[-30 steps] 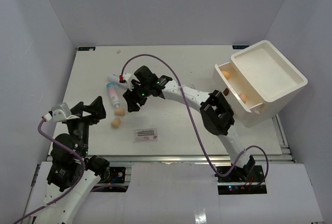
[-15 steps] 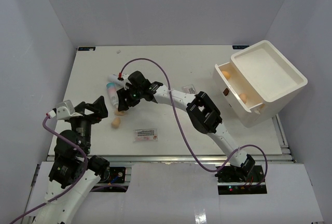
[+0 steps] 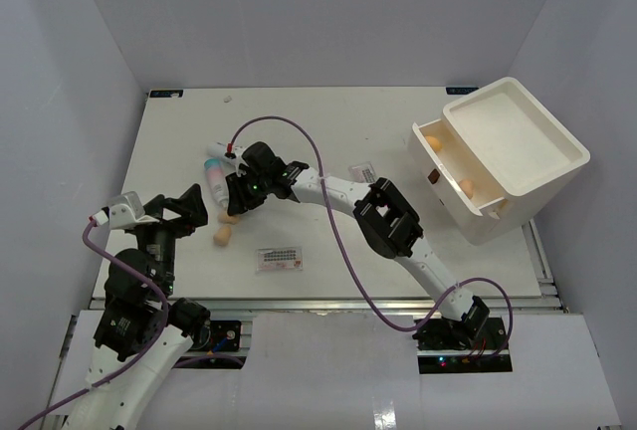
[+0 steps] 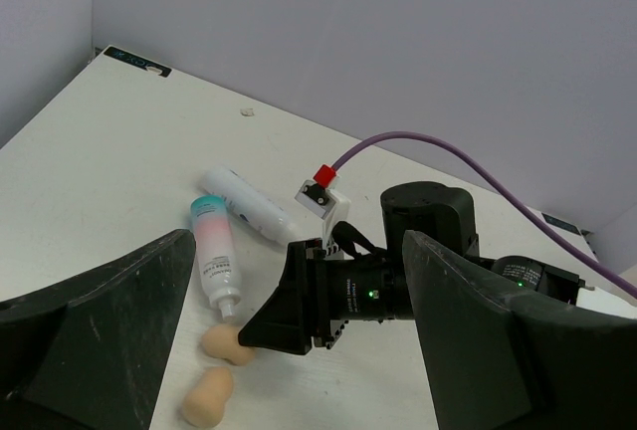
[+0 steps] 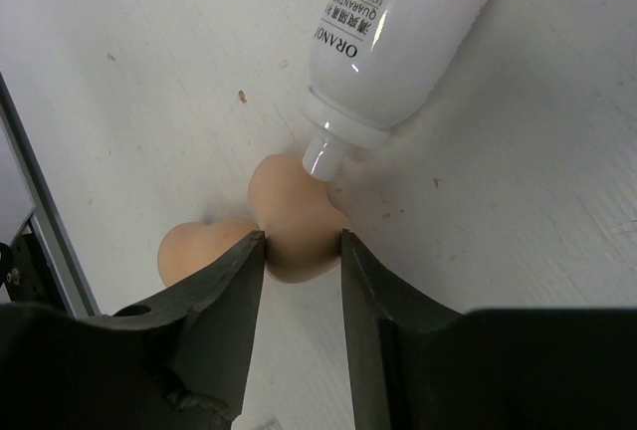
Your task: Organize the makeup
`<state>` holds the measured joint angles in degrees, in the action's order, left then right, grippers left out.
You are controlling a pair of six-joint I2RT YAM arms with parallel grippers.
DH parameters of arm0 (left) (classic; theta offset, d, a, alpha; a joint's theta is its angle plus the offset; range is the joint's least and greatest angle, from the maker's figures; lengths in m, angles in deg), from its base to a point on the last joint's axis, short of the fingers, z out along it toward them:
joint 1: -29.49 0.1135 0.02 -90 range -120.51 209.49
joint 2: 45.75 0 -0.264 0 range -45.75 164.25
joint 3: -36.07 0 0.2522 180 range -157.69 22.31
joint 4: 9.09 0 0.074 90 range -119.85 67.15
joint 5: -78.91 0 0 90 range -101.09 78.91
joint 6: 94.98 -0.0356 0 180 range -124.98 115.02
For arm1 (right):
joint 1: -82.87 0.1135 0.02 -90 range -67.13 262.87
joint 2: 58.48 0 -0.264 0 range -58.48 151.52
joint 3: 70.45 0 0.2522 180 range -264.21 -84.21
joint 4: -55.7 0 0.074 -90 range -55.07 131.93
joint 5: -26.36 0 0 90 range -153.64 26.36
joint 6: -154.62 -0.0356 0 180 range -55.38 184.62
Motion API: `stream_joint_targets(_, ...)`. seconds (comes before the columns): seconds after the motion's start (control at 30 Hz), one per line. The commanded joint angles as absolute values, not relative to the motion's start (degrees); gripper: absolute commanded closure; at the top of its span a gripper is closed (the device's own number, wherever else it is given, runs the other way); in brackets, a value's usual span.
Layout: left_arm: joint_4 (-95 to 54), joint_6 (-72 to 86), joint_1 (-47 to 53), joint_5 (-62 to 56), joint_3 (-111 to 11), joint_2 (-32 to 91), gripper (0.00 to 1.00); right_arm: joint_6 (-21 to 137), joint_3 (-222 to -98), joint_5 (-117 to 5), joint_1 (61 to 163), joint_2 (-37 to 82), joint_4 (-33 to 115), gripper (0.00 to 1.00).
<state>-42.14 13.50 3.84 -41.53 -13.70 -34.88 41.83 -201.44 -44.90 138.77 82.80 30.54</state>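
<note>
At the lower left of the top view, the left gripper (image 3: 177, 209) gapes wide and holds nothing. Just right of it lies a loose tan sponge (image 3: 221, 236). Above that, left of table centre, the right gripper (image 5: 299, 251) pinches a second sponge (image 5: 297, 216) at the pink tube (image 4: 213, 251) tip.

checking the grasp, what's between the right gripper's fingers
One tan sponge, right by the tube and its nozzle; the right wrist view shows it.

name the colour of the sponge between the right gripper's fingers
Tan; the sponge shows best in the right wrist view.
</note>
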Motion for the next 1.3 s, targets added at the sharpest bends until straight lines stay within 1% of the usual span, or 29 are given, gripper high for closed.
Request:
stream_joint_targets(0.0, -42.01, 13.12, 3.91, -40.46, -13.46, -33.89, 0.04, 40.59, -200.97, -43.75, 139.03, 82.95, 33.04, 0.63)
stream_joint_targets(0.27, -42.09, 13.04, 3.91, -40.45, -13.46, -33.89, 0.04, 40.45, -200.41, -42.28, 138.94, 83.38, 33.50, 0.78)
stream_joint_targets(0.5, -42.01, 13.04, 3.91, -40.36, -13.37, -33.70, 0.04, 40.18, -203.12, -39.36, 137.50, 82.38, 34.20, 0.92)
stream_joint_targets(0.67, -42.01, 13.04, 3.91, -40.14, -13.37, -33.47, 0.04, 39.79, -205.17, -36.79, 136.15, 80.65, 34.51, 0.92)
stream_joint_targets(0.8, -41.97, 13.00, 3.91, -39.70, -13.34, -33.36, 0.04, 40.13, -204.23, -32.93, 135.13, 77.99, 35.15, 0.92)
stream_joint_targets(0.9, -41.83, 12.95, 3.94, -39.07, -13.37, -32.98, 0.04, 43.17, -203.10, -29.72, 134.05, 74.49, 35.02, 0.92)
stream_joint_targets(0.97, -41.82, 12.86, 3.91, -38.73, -13.37, -32.91, 0.04, 46.22, -201.54, -28.49, 133.11, 71.02, 34.08, 0.92)
stream_joint_targets(1.1, -41.61, 12.86, 3.91, -37.46, -13.33, -32.83, 0.04, 59.15, -196.99, -30.94, 130.95, 62.79, 29.46, 0.92)
stream_joint_targets(1.2, -41.31, 12.77, 3.91, -35.74, -13.37, -32.32, 0.04, 67.52, -190.25, -34.38, 128.79, 49.55, 26.19, 0.92)
stream_joint_targets(1.27, -41.22, 12.77, 3.91, -34.89, -13.50, -32.14, 0.04, 70.48, -186.58, -39.32, 127.54, 44.11, 24.33, 0.92)
